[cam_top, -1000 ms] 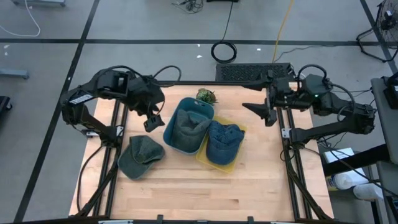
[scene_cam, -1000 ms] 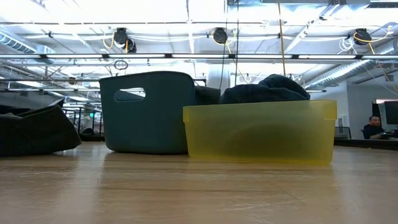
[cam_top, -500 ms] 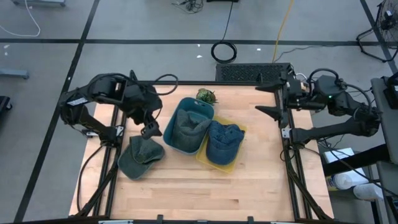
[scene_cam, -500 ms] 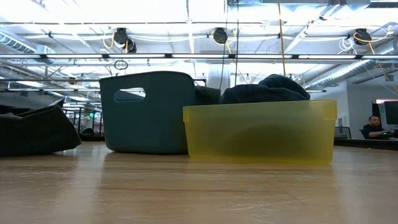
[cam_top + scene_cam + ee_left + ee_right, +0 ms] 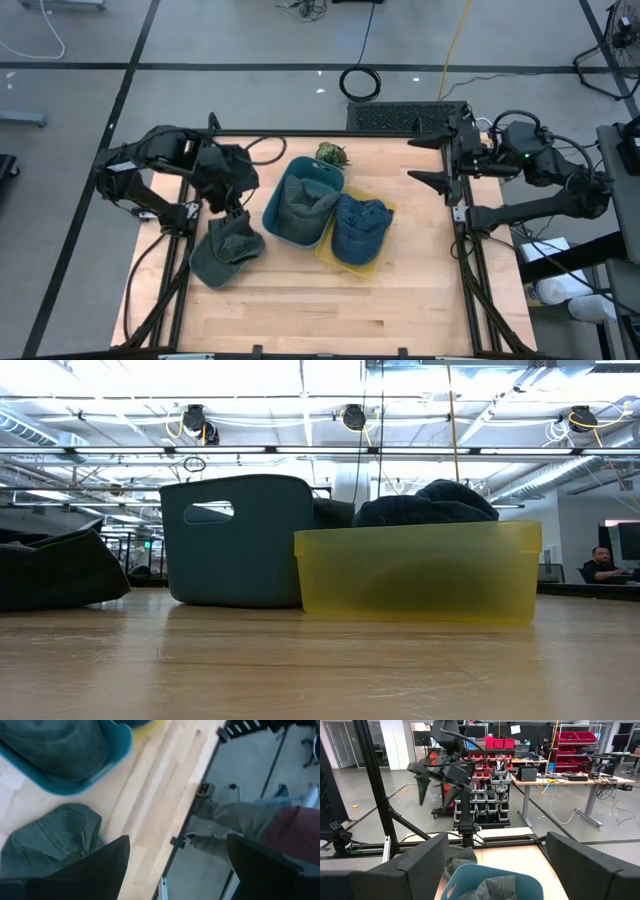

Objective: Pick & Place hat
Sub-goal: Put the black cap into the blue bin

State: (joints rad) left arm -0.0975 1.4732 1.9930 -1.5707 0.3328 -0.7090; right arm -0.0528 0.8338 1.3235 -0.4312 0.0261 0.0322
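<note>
A green hat (image 5: 225,250) lies flat on the wooden table at the left; it also shows in the left wrist view (image 5: 50,845) and the low view (image 5: 50,570). My left gripper (image 5: 237,212) hovers open above its far edge, pointing steeply down, its fingers apart from the hat in the left wrist view (image 5: 175,870). A grey-green hat (image 5: 303,205) lies in the teal bin (image 5: 272,205), and a blue hat (image 5: 358,225) in the yellow bin (image 5: 385,250). My right gripper (image 5: 418,160) stands open, high at the table's far right, pointing level.
A small green object (image 5: 332,153) sits at the far edge behind the teal bin. A person's legs (image 5: 240,820) stand beside the table's edge. Bare wood (image 5: 330,310) stretches along the near side. The arms' frames (image 5: 470,260) flank the table.
My left gripper has swung toward the near edge, over the green hat, and has rolled as it went. My right gripper has drawn back toward the table's right edge. The hats and bins have kept still.
</note>
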